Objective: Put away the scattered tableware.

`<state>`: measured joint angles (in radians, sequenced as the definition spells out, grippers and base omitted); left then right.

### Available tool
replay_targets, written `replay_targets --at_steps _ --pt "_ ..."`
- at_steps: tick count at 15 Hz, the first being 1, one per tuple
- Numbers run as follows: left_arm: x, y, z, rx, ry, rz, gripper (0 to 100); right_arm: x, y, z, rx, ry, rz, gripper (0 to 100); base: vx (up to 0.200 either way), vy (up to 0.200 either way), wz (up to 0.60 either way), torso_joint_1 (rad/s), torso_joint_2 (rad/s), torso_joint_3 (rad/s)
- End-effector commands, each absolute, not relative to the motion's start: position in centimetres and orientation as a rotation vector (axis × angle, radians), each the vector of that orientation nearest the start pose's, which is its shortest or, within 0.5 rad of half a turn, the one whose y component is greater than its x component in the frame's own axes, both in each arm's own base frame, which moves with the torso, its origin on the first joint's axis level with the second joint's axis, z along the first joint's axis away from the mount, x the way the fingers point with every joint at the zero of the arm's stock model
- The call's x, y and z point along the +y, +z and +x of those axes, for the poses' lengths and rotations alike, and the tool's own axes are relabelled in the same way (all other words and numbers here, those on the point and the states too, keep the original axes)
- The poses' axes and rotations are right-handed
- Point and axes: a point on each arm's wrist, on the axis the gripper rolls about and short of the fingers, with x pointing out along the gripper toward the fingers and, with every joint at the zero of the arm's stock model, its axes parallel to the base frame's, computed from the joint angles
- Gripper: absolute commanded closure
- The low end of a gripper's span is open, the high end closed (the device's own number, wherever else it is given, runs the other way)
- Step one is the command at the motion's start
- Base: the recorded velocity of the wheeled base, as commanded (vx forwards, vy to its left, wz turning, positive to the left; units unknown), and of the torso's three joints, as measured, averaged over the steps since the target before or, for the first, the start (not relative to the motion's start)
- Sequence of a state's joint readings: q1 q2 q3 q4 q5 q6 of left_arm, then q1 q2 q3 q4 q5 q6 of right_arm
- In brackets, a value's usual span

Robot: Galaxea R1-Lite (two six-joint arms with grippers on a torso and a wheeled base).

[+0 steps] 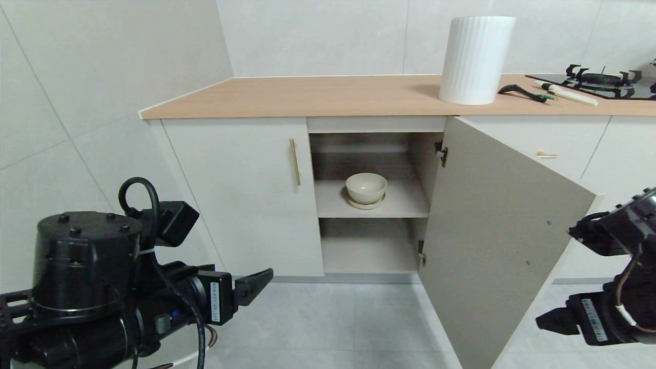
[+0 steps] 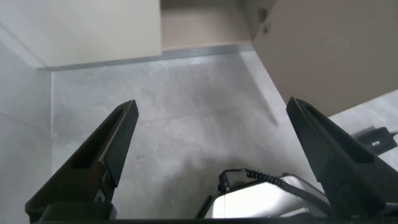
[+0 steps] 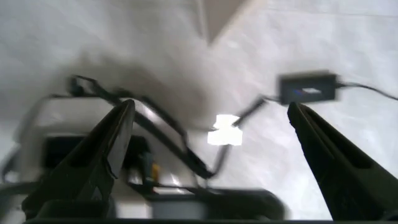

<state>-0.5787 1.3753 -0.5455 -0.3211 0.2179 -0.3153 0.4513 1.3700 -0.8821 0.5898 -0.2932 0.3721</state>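
Cabinet, under-bench, centre of the head view: right door swung wide open, left door closed. Upper shelf: one cream bowl, upright, seated on a matching saucer, a little left of the shelf's middle; the compartment below holds nothing visible. Bench, wood-toned, across the upper frame: one ribbed white canister, upright; just right of it a black-handled utensil and a pale-handled utensil lying flat and near each other, beside the gas hob at the upper right edge. Left gripper, lower left of the head view: jaws spread wide, nothing between them, floor beyond. Right gripper, lower right, on the far side of the open door: likewise spread and empty. Handling, by judgement: the bowl and saucer look glazed ceramic, so rigid, smooth, apt to slip and chip; best pinched over the rim wall, bowl lifted apart from saucer. The two utensils look light and slim, lying low on the bench; best taken across the handle near its middle, with a flat, low approach.
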Motion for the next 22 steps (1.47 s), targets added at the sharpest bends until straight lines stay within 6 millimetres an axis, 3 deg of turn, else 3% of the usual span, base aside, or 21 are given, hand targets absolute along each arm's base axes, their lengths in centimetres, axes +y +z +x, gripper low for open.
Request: replay_targets --at_steps 1,6,10,13,17,22 --pt "-10.8 16.6 17.4 0.521 -0.275 -0.108 0 4.8 21.0 15.6 0.972 -0.116 -0.028 0 0.000 0.000 0.00 0.000 0.00 0.000" --pt "-10.8 16.7 17.4 0.520 -0.275 -0.109 0 1.6 20.5 19.0 0.958 -0.315 0.057 0 0.000 0.000 0.00 0.000 0.00 0.000" --pt "-10.8 16.7 17.4 0.520 -0.275 -0.109 0 -1.1 19.1 22.0 0.936 -0.436 0.122 0 0.000 0.000 0.00 0.000 0.00 0.000" --pt "-10.8 16.7 17.4 0.518 -0.276 -0.109 0 -2.1 18.0 24.4 0.886 -0.468 0.156 0 0.000 0.000 0.00 0.000 0.00 0.000" --pt "-10.8 16.7 17.4 0.518 -0.274 -0.110 0 -1.9 16.8 26.7 0.780 -0.492 0.263 0 0.000 0.000 0.00 0.000 0.00 0.000" --pt "-10.8 16.8 17.4 0.515 -0.275 -0.111 0 0.4 15.6 26.6 0.766 -0.410 0.249 0 0.000 0.000 0.00 0.000 0.00 0.000"
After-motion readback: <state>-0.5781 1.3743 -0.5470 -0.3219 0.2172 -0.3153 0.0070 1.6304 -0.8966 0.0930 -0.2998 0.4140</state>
